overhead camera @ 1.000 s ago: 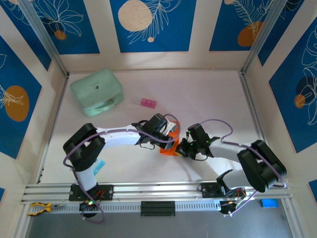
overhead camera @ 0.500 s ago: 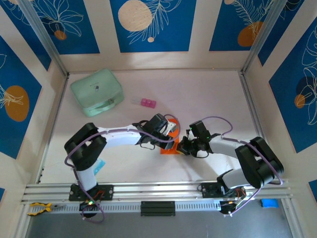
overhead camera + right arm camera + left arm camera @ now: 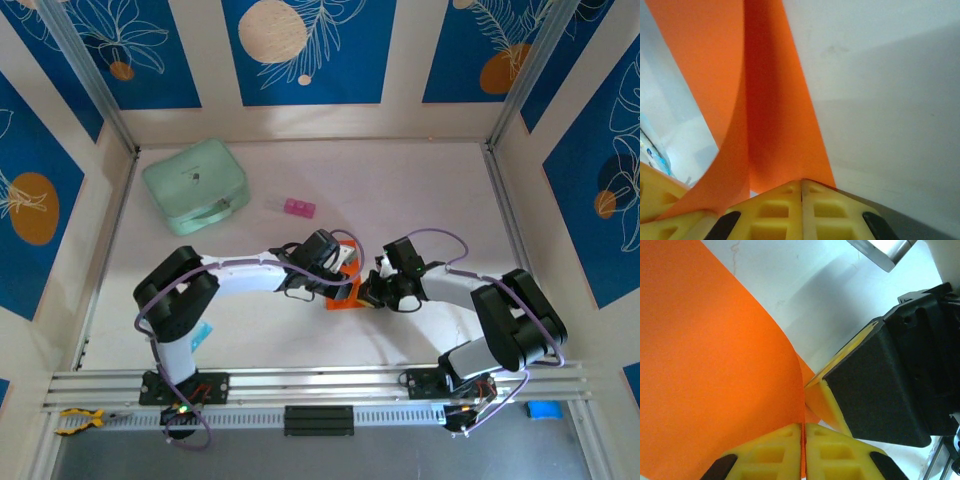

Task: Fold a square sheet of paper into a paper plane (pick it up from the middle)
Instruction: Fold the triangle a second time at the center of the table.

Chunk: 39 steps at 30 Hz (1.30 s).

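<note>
The bright orange sheet of paper (image 3: 343,295) is held just above the white table between both grippers, bent and partly folded, mostly hidden under them from above. My left gripper (image 3: 342,272) is shut on it; in the left wrist view its yellow fingers (image 3: 775,450) pinch the sheet's (image 3: 715,365) edge, the gripper (image 3: 803,427) meeting there. My right gripper (image 3: 371,291) is shut on the other side; in the right wrist view it (image 3: 801,183) is at the flat lower part of the paper (image 3: 775,115). The shape is a bent sheet, no pointed dart visible.
A mint-green case (image 3: 196,185) lies at the back left and a small pink block (image 3: 299,208) behind the grippers. The right gripper's black body (image 3: 890,385) sits close beside the left fingers. Side rails (image 3: 510,215) border the table.
The right gripper has crept slightly back. The left gripper has barely moved; both stay clamped on the paper.
</note>
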Available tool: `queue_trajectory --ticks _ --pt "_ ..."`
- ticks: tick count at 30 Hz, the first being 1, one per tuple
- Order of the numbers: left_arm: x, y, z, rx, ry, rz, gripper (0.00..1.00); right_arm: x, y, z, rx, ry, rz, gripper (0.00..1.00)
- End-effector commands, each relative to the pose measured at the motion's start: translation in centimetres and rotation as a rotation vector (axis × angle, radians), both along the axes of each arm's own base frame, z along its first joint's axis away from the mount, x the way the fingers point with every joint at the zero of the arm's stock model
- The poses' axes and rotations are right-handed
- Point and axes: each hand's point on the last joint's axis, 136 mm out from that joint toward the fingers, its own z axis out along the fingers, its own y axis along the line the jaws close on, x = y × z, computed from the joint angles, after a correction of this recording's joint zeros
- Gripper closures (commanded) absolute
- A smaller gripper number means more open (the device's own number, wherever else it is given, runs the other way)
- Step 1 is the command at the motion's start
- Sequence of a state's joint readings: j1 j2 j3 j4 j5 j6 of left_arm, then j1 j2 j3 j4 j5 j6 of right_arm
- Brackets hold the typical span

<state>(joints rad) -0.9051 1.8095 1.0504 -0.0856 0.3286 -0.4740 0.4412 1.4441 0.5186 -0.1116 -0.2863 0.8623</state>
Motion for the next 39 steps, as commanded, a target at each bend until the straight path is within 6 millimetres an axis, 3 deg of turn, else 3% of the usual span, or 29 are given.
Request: queue_trajectory --ticks 1,7,20,39 --pt "1.2 -0.4 0.9 -0.027 -0.024 0.017 0.89 -0.4 0.6 -0.1 0.034 0.016 0.004 0.92" --pt "1.4 -0.2 0.8 -0.021 -0.035 0.022 0.89 -0.2 0.7 0.0 0.038 0.006 -0.016 0.92" --pt "2.1 -0.4 1.6 -0.063 -0.086 0.016 0.85 -0.9 -0.3 -1.7 -0.029 0.056 -0.029 0.93" --pt "2.8 0.7 0.2 -0.033 -0.064 0.033 0.97 -1.2 -0.8 -1.7 -0.050 0.062 -0.029 0.93"
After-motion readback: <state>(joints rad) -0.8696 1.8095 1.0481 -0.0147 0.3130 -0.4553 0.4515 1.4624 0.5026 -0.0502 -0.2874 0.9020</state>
